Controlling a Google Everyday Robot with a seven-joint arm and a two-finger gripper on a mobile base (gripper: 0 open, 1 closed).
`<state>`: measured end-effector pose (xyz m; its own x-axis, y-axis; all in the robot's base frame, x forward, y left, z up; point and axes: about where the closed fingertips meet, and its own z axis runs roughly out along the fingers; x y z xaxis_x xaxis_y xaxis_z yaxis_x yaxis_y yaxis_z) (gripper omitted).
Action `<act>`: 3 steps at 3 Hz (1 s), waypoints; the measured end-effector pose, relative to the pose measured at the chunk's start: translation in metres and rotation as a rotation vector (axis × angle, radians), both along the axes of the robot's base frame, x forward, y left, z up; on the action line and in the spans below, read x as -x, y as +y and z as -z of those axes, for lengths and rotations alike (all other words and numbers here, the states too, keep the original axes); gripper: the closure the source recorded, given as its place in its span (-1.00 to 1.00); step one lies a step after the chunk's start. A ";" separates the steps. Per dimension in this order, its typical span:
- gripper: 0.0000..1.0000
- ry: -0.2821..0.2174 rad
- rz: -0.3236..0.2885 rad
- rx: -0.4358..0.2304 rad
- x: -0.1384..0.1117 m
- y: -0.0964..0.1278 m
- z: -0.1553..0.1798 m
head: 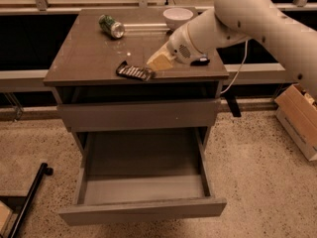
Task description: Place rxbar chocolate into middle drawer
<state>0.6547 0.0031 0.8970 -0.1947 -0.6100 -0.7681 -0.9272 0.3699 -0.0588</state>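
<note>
The rxbar chocolate [134, 72] is a slim dark wrapper lying flat on the cabinet top [89, 58] near its front edge. My gripper [158, 63] reaches down from the right, and its pale tip is above the bar's right end. The middle drawer [143, 185] is pulled out wide below, and its inside shows nothing in it. The closed drawer front [138, 114] sits above it.
A green can [111, 26] lies on its side at the back left of the top. A white bowl [177, 17] stands at the back. A dark blue packet [200, 61] peeks out under my arm. A cardboard box [297, 115] stands on the floor at right, a black bar [27, 197] at lower left.
</note>
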 end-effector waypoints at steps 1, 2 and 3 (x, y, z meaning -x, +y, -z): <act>0.46 0.017 0.012 -0.010 0.001 -0.008 0.005; -0.01 0.032 0.012 -0.011 -0.005 -0.004 0.009; -0.44 0.024 0.003 -0.024 -0.022 0.011 0.015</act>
<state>0.6770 0.0143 0.8816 -0.2150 -0.5907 -0.7777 -0.9269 0.3742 -0.0279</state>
